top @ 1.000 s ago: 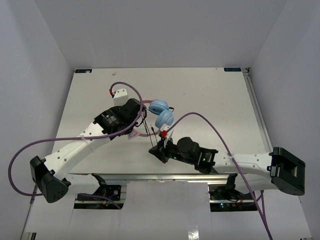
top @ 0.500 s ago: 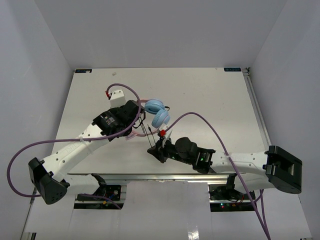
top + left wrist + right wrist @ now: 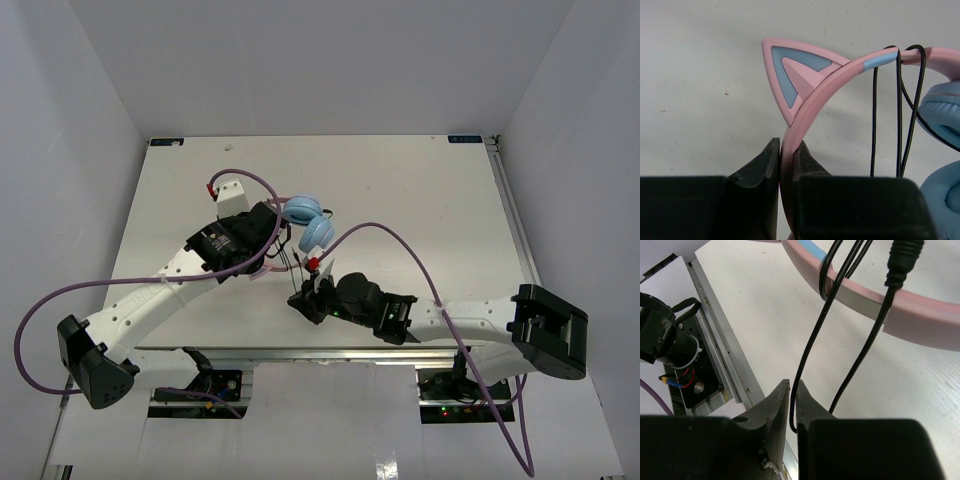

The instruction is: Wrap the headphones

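Observation:
The headphones [image 3: 306, 222] have light blue ear cups and a pink headband [image 3: 840, 75] with a cat ear [image 3: 792, 70]. My left gripper [image 3: 786, 150] is shut on the headband and holds the headphones above the table. The thin black cord [image 3: 899, 110] is looped over the headband in several strands. My right gripper [image 3: 793, 395] is shut on the cord [image 3: 807, 350] just below the headband [image 3: 900, 305]. The cord's plug [image 3: 901, 260] hangs beside it. In the top view the right gripper [image 3: 300, 298] sits just below the headphones.
The table's metal front rail [image 3: 722, 365] and a motor with wires [image 3: 670, 345] lie close under my right gripper. Purple arm cables [image 3: 400, 245] arc over the table. White table surface [image 3: 430, 190] extends to the back and right.
Both arms have shifted left and a little back. The headphones moved left with the left gripper, and the right gripper followed, still holding the cord.

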Available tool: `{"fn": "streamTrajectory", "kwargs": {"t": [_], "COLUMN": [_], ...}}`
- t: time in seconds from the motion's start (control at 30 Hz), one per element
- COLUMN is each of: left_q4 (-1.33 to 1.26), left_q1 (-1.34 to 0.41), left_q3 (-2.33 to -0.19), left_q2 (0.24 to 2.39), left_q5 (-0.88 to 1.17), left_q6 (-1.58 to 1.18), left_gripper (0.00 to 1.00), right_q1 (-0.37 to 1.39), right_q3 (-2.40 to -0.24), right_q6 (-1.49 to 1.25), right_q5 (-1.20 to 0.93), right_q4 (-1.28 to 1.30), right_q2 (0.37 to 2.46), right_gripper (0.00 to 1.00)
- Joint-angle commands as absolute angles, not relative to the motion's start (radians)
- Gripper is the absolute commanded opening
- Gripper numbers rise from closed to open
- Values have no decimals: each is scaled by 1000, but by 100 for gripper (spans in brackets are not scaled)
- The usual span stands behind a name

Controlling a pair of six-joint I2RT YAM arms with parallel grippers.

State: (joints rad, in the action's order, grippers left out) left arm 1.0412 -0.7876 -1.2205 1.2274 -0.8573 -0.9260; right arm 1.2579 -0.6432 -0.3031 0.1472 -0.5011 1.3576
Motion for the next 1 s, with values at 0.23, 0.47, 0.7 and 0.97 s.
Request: {"fn": "streamTrajectory", "kwargs": {"t": [0.23,0.47,0.7,0.97], "left_q4": [905,879,824,720], "left_q1": [-770,-770,-769,-769], "left_q3": [-1240,-1228,-1203,-1144], "left_q2": [1122,1107,1066,973], "left_q5": [-956,-920,-770,-565], "left_q6": [-1023,-1012,-962,-861], "left_gripper": [0,0,0,0], "right_q1": [1285,1284,1285,1284], "right_q3": [-677,-679,-618,-537], "right_q6": [-306,-298,-248,-228], "right_q5": [166,201,319,386], "right_q4": [-422,-420,-508,-592], "right_q2": [1428,1438,1412,1350], "right_gripper": [14,11,8,8]}}
